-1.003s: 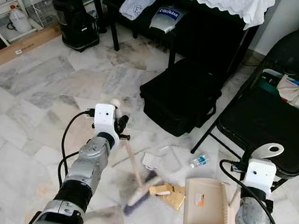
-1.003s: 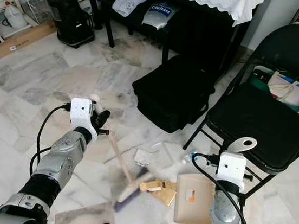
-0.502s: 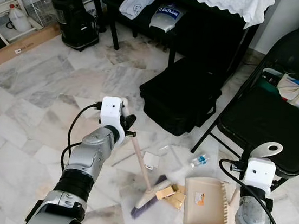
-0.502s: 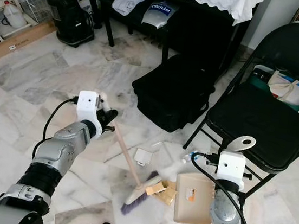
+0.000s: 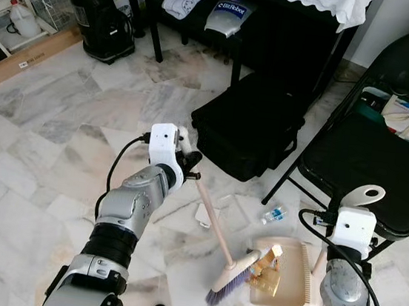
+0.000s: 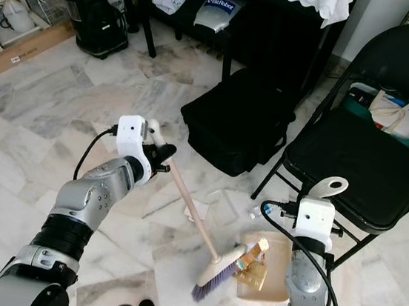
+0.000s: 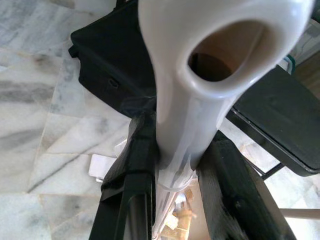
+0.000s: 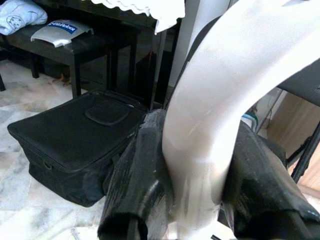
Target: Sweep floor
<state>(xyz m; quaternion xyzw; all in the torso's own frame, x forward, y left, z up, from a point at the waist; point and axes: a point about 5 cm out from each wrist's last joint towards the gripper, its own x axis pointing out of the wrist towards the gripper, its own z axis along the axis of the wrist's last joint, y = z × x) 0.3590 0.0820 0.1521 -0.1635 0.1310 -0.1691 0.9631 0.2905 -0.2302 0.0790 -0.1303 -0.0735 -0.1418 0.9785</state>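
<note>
Left gripper (image 5: 187, 160) clenches the broom (image 5: 228, 278); right gripper (image 8: 200, 200) grasps the dustpan (image 5: 290, 279). Scraps (image 5: 268, 269) entering pan. Next: sweep in the paper (image 5: 204, 214) and bottle (image 5: 273, 214).

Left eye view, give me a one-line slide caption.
Left gripper sweeps a wooden-handled purple-bristled broom, pushing golden wrappers into the beige plastic dustpan held by the right gripper.

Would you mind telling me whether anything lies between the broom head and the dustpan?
Nothing visible does. The broom head, swept by the left hand, sits at the dustpan mouth, with the gold scraps already on it.
</note>
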